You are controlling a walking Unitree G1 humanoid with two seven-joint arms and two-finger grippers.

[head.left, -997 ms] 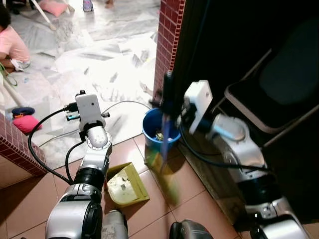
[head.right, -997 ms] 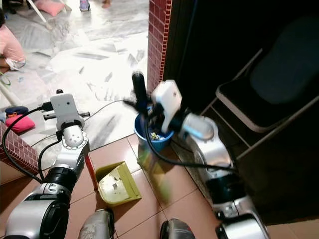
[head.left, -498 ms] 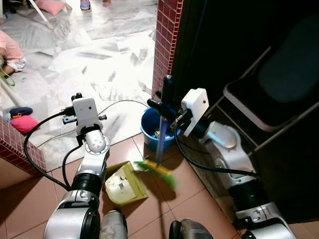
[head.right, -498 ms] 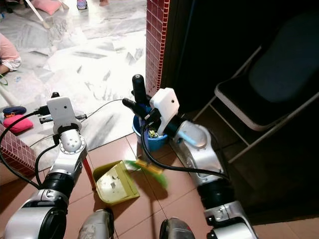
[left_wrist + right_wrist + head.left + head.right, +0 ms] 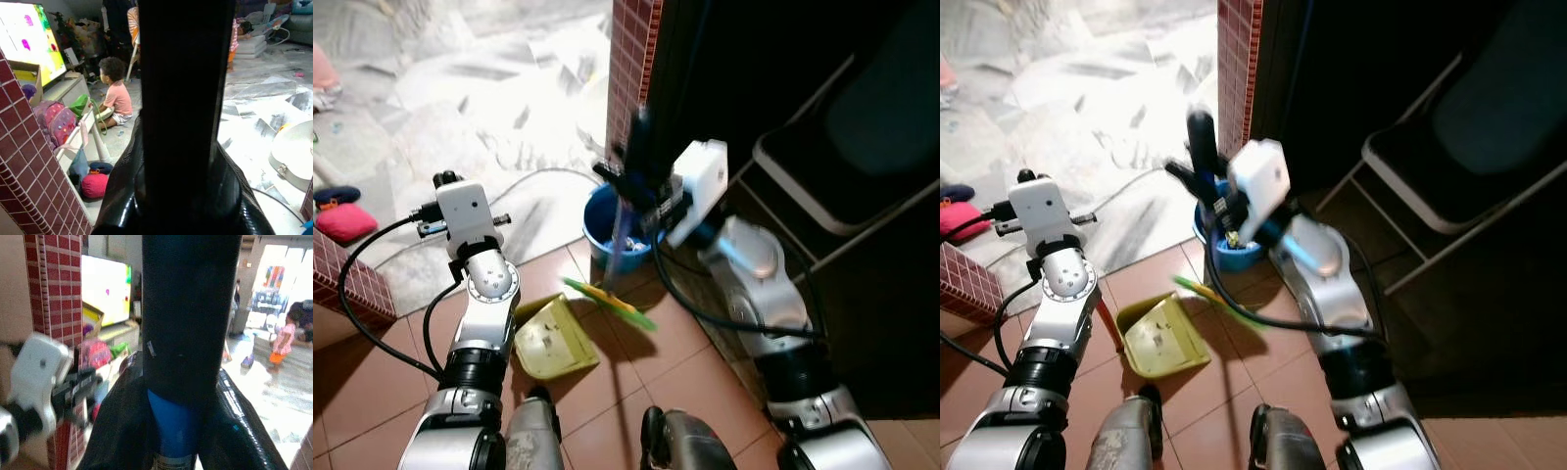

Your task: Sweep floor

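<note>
Dustpan [image 5: 553, 338] lies left of broom [image 5: 610, 294], bucket [image 5: 607, 240] behind.

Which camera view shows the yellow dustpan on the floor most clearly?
The right eye view shows it best: the yellow dustpan lies whole on the brown tiles, with its red handle beside the left arm. The left eye view shows the same dustpan, but the left arm covers its handle. The wrist views look along dark handles toward the room.

left arm [image 5: 480, 323]: extended forward, jaws clamped | right arm [image 5: 759, 294]: bent inward, jaws clamped
</note>
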